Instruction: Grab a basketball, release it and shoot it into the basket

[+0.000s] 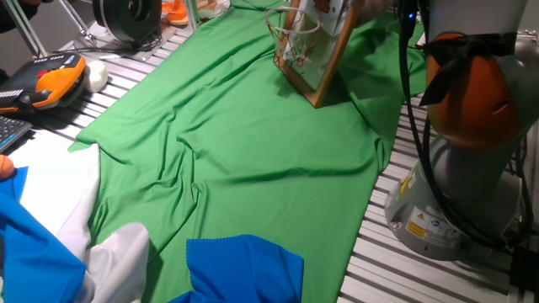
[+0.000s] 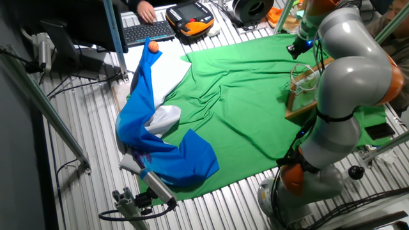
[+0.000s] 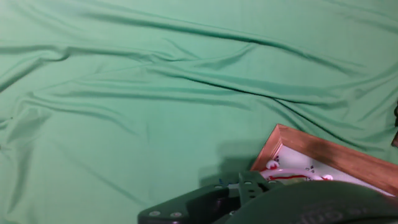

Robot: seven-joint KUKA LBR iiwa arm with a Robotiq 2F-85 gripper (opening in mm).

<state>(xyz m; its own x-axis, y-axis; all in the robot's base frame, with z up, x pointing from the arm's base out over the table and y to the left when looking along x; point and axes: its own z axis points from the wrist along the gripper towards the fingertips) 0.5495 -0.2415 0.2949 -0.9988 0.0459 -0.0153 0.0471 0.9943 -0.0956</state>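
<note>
The basket (image 1: pixel 296 39) stands at the far end of the green cloth (image 1: pixel 253 135), with its white net and wooden-framed backboard (image 1: pixel 327 71) tilted back. It also shows in the other fixed view (image 2: pixel 305 83). A corner of its wooden frame (image 3: pixel 323 152) shows in the hand view. My gripper (image 2: pixel 298 50) hangs just above the hoop. Its fingertips are shut, and it holds nothing. A small orange ball, the basketball (image 2: pixel 153 46), lies far off on the blue-and-white cloth by the keyboard. It also shows at the left edge of one fixed view (image 1: pixel 4 167).
An orange-and-black pendant (image 1: pixel 50 80) and a white ball (image 1: pixel 97 76) lie left of the cloth. A keyboard (image 2: pixel 147 30) is at the back. Crumpled blue cloth (image 1: pixel 244 265) and white cloth (image 2: pixel 163 118) cover the near end. The arm's base (image 1: pixel 455 194) stands on the right.
</note>
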